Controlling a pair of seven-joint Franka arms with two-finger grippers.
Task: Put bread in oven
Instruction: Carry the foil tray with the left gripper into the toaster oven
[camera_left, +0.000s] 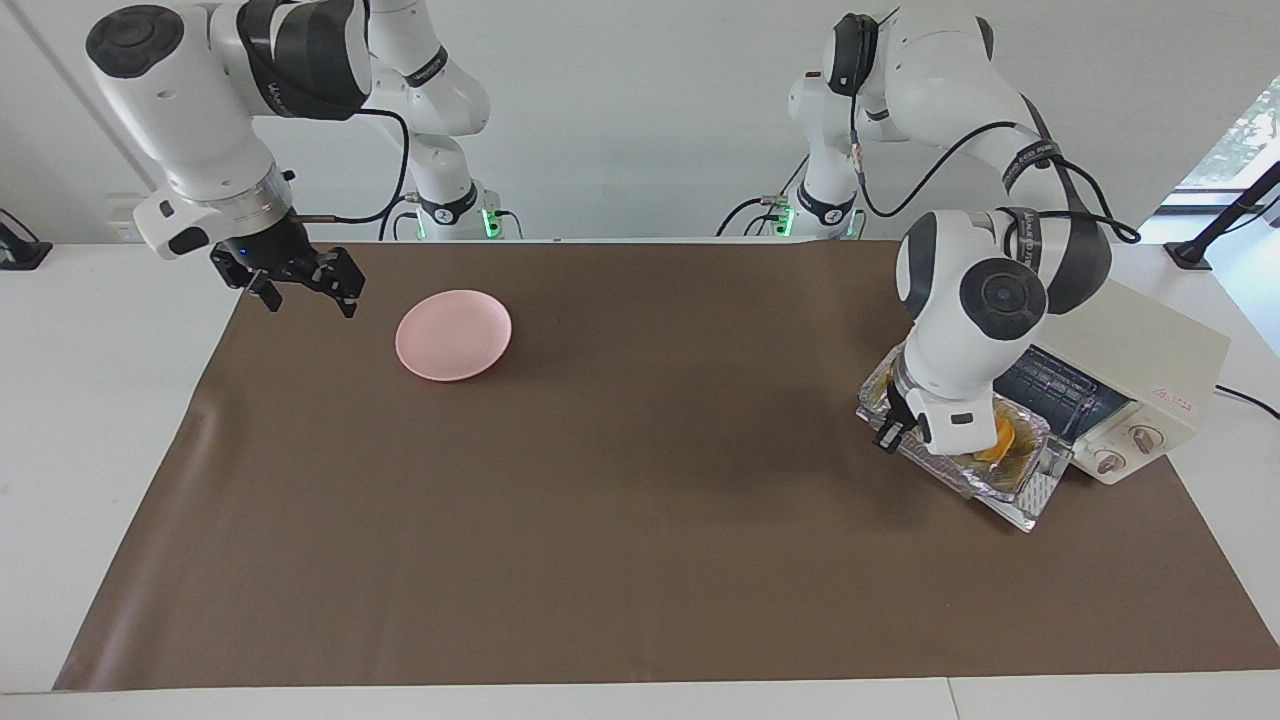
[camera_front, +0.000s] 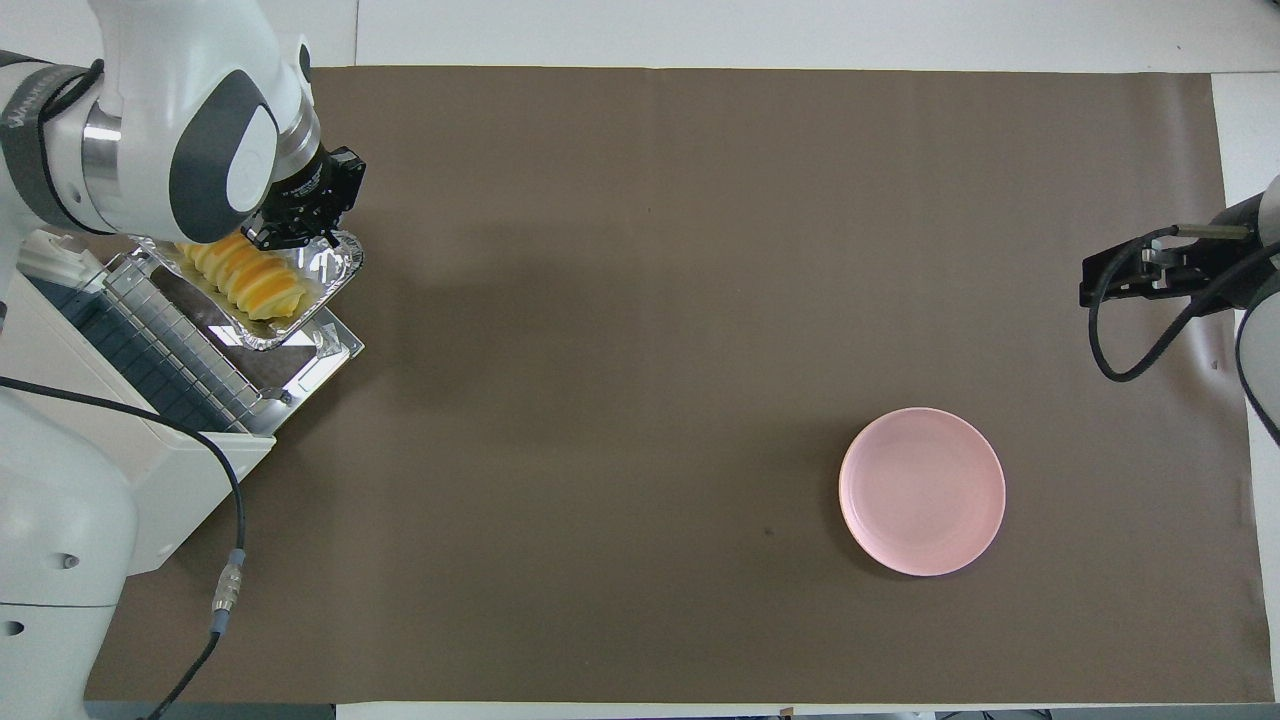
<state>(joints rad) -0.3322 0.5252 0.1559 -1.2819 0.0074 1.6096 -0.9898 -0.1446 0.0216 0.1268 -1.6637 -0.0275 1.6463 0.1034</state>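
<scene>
The yellow-orange ridged bread (camera_front: 245, 280) lies in a crinkled silver foil tray (camera_front: 335, 262). The tray sits over the open drop-down door (camera_front: 320, 365) in front of the cream-white oven (camera_left: 1150, 360), by its wire rack (camera_front: 170, 330). My left gripper (camera_front: 298, 232) is at the tray's rim, at the end away from the oven, shut on it. In the facing view the left gripper (camera_left: 890, 432) shows at the foil tray (camera_left: 1010, 490), with a bit of bread (camera_left: 990, 440) under the wrist. My right gripper (camera_left: 305, 292) is open and empty, raised near the mat's corner, and waits.
A pink plate (camera_left: 453, 335) stands empty on the brown mat (camera_left: 640, 500) toward the right arm's end; it also shows in the overhead view (camera_front: 922, 490). The oven (camera_front: 90, 400) stands at the left arm's end of the table. The right gripper (camera_front: 1130, 275) hangs over the mat's edge.
</scene>
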